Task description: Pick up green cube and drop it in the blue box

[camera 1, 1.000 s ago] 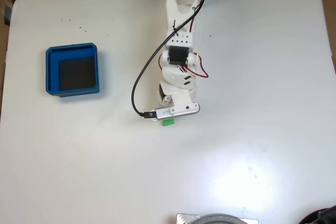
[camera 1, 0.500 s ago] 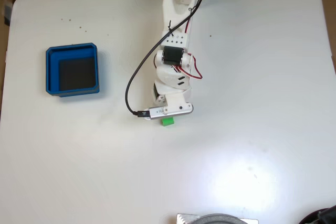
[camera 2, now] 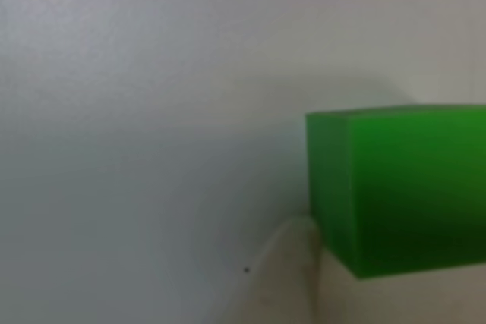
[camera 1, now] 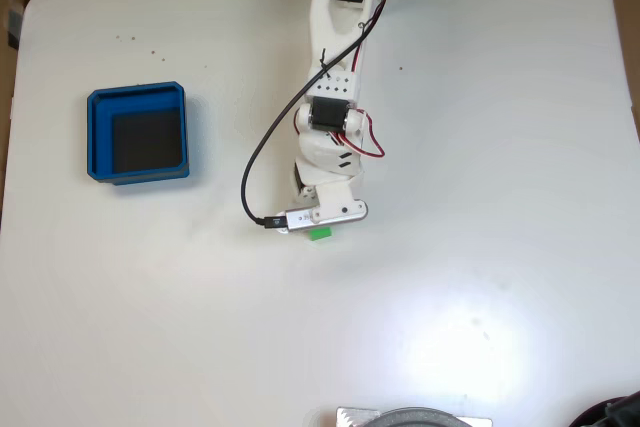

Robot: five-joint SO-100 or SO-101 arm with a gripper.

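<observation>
The cube (camera 1: 320, 234), glossy green with plain faces, peeks out under the arm's (camera 1: 335, 117) white plastic wrist on the smooth white table (camera 1: 480, 247); in the other view (camera 2: 399, 187) it looms blurred. The gripper is hidden, so its state can't be told. The thick-walled blue box (camera 1: 137, 134), corners clipped, floor dark, sits well apart to the left. No writing is legible.

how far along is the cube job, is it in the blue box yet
Not yet. Done so far: the arm has reached the green cube, whose edge peeks out under the wrist in the fixed view; the close-up other view shows it right at the camera with a pale finger beside it. Whether it is gripped cannot be told. Left: lifting, carrying and dropping it in the blue box, whose dark floor is bare.
</observation>
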